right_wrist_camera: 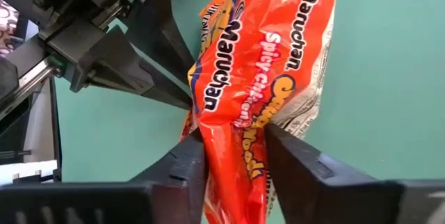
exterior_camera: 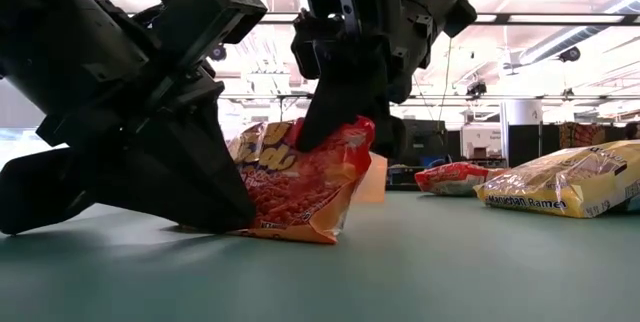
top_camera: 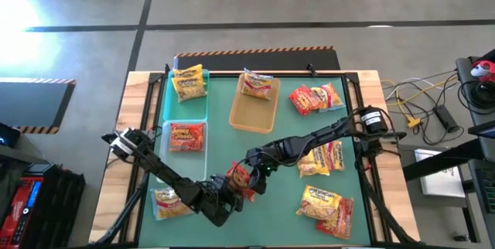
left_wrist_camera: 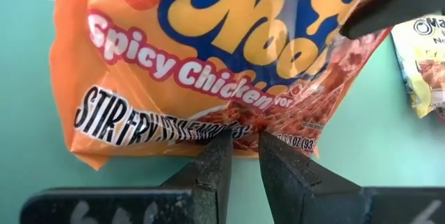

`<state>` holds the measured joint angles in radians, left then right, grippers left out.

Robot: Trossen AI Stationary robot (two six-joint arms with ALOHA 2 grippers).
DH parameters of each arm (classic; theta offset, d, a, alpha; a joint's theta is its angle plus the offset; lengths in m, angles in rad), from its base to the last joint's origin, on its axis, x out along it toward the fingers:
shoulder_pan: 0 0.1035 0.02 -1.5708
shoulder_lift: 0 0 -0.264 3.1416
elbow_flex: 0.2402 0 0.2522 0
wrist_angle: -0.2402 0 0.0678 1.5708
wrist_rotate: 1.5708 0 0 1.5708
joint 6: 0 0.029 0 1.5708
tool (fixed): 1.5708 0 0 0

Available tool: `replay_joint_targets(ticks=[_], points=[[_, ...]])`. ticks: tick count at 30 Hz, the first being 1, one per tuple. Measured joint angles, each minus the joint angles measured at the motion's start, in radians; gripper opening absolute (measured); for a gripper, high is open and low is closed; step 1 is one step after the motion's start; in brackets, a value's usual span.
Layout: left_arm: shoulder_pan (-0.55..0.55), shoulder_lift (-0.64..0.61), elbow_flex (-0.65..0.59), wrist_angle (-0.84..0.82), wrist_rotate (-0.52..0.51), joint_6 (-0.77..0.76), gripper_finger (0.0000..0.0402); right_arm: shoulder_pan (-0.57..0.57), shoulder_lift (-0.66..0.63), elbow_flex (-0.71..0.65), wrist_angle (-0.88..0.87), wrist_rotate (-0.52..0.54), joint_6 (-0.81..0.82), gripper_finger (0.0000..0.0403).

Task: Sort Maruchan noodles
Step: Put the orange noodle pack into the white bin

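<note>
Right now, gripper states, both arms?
Left gripper: shut on the orange packet's edge.
Right gripper: jaws around the same packet, closing on it.

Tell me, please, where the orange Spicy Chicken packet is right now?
In the high view, the orange packet sits near the mat's front centre, pinched between the left hand and right hand.

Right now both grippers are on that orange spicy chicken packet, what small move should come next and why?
Probably the left gripper should let go: it pinches the orange packet's bottom edge while the right gripper's fingers straddle its other end, so one arm can carry it off.
</note>
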<state>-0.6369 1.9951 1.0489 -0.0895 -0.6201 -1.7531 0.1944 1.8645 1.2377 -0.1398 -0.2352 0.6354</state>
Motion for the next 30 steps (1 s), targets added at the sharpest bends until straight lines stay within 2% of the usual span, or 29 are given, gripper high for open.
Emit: replay_joint_targets(ticks=[7,12,22,30], points=[[-0.003,-0.074,-0.003,-0.003,0.013,0.126,0.0063,0.003,-0.003,0.000,0.000,-0.020,-0.005,0.0055],[-0.004,-0.126,-0.002,-0.005,0.049,0.197,0.0090,0.003,-0.003,0.000,-0.005,-0.047,-0.018,0.0016],[-0.006,-0.202,0.000,-0.073,0.114,0.283,0.0171,0.003,-0.006,0.000,-0.026,-0.159,-0.118,0.0009],[-0.005,-0.244,0.000,-0.162,0.117,0.327,0.0187,0.002,-0.043,0.041,-0.173,-0.166,-0.374,0.0008]])
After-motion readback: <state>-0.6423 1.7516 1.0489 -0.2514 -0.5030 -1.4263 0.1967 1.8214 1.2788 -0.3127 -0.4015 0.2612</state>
